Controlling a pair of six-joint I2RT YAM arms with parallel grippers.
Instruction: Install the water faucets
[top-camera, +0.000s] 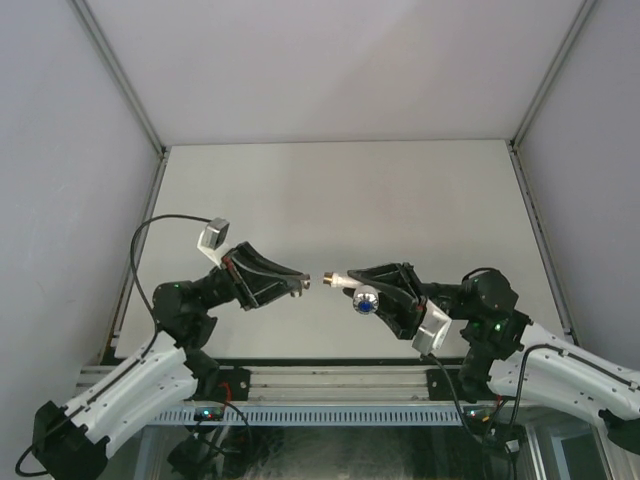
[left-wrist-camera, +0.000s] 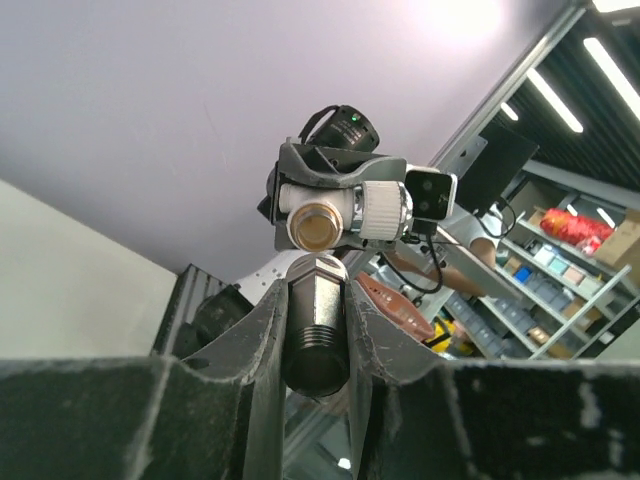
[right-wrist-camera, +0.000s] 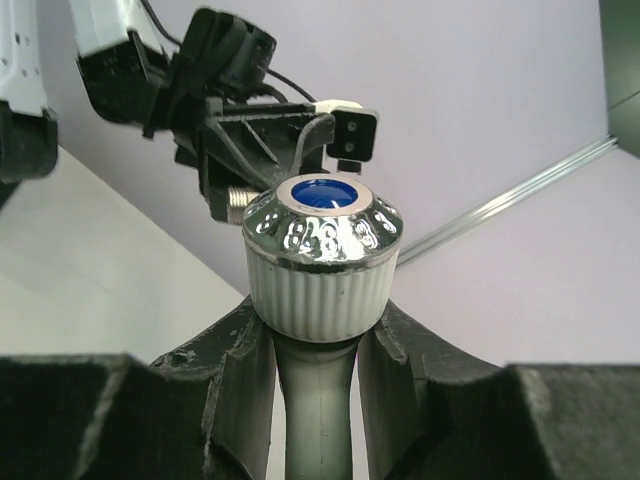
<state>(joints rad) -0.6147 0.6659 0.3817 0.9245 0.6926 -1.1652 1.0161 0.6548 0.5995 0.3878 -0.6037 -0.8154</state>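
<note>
Closest, my left tool (left-wrist-camera: 315, 300) was clamped on the dark-grey fitting (left-wrist-camera: 315, 335) and my right tool (right-wrist-camera: 318, 340) on the stem of the white tap (right-wrist-camera: 320, 285), both held above the counter (top-camera: 400, 200), ends nearly meeting; light, stiff, slick parts, I judged, best gripped mid-body, threads free.

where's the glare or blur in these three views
left wrist: dark fitting sharp, ceiling lights blown out, shelves soft; right wrist: white tap sharp, bright reflections on its chrome cap; top external: even light, both parts too small for detail
</note>
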